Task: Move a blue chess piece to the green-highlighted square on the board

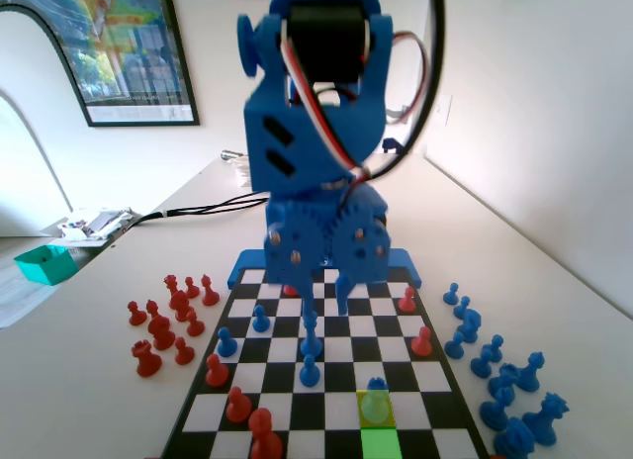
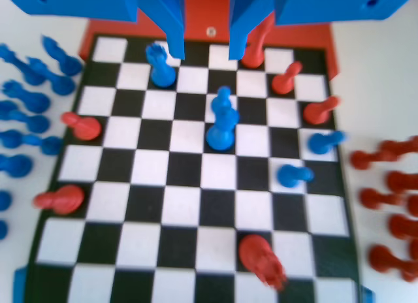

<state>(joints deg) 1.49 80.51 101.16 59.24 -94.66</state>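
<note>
One blue piece (image 1: 374,404) waits beside the green-highlighted square (image 1: 377,443) while our gripper (image 1: 324,303), jaws spread and empty, hovers above mid-board (image 1: 432,378).

Tool (image 2: 206,29) hanging open above the middle of the board (image 2: 196,205), jaws apart and holding nothing, blue pieces (image 2: 221,130) and red pieces (image 2: 261,260) standing scattered on the squares, more lying on the bench (image 2: 385,68) either side
</note>
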